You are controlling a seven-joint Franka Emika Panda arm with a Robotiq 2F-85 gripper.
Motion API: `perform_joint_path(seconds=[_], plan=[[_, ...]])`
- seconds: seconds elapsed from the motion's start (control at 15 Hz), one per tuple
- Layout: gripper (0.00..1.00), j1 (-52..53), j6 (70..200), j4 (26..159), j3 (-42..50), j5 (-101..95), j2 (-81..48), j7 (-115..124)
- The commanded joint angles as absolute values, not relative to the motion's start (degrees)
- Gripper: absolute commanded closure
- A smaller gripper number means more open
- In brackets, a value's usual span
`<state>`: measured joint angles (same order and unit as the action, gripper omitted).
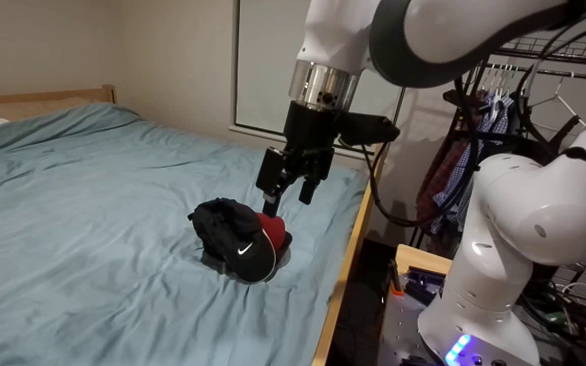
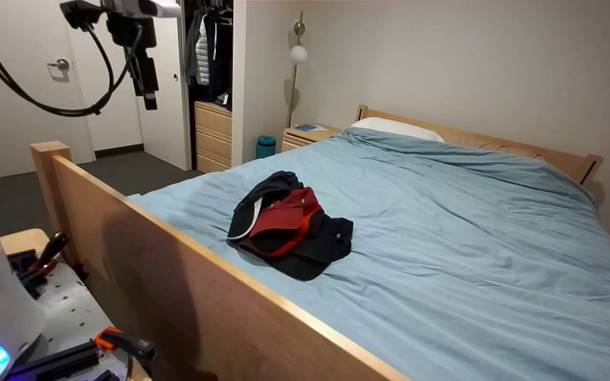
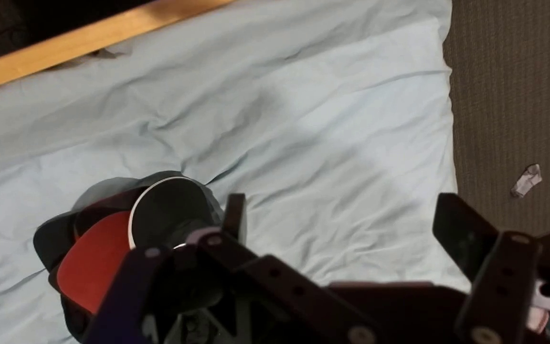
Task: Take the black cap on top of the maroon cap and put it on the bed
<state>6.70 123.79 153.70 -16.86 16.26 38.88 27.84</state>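
The black cap (image 1: 227, 231) with a white mark and white-edged brim lies on the bed (image 1: 94, 213), tilted and partly overlapping the maroon cap (image 1: 275, 231). In an exterior view the black cap (image 2: 273, 185) is at the left of the pile and the maroon cap (image 2: 284, 214) in the middle. In the wrist view the black brim (image 3: 167, 208) overlaps the red one (image 3: 96, 258); my fingers partly hide the black cap. My gripper (image 1: 289, 201) is open and empty, above the bed. In the wrist view the caps are left of my jaws (image 3: 342, 210).
Another dark cap (image 2: 334, 241) lies under and beside the maroon cap. The wooden footboard (image 2: 220, 296) stands between the robot base and the mattress. A clothes rack (image 1: 496, 101) stands behind the arm. A window (image 1: 272, 66) is beyond the bed.
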Motion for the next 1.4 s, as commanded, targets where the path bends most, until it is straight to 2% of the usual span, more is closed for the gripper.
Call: perform_joint_path(seconds=[0.0, 0.33, 0.4, 0.67, 1.13, 1.33], plan=[[0.0, 5.0, 131.7, 153.6, -15.8, 14.4, 30.9, 25.2], [0.0, -1.9, 139.5, 154.0, -21.0, -4.0, 26.3, 33.8], [0.0, 1.2, 138.0, 153.9, -17.7, 0.1, 26.4, 30.4], [0.0, 0.0, 138.6, 153.8, -19.0, -3.3, 25.7, 32.6], [0.0, -3.9, 146.3, 150.4, -14.8, -9.6, 14.9, 30.2], [0.0, -5.4, 145.8, 147.1, -14.6, -17.5, 10.1, 31.9]])
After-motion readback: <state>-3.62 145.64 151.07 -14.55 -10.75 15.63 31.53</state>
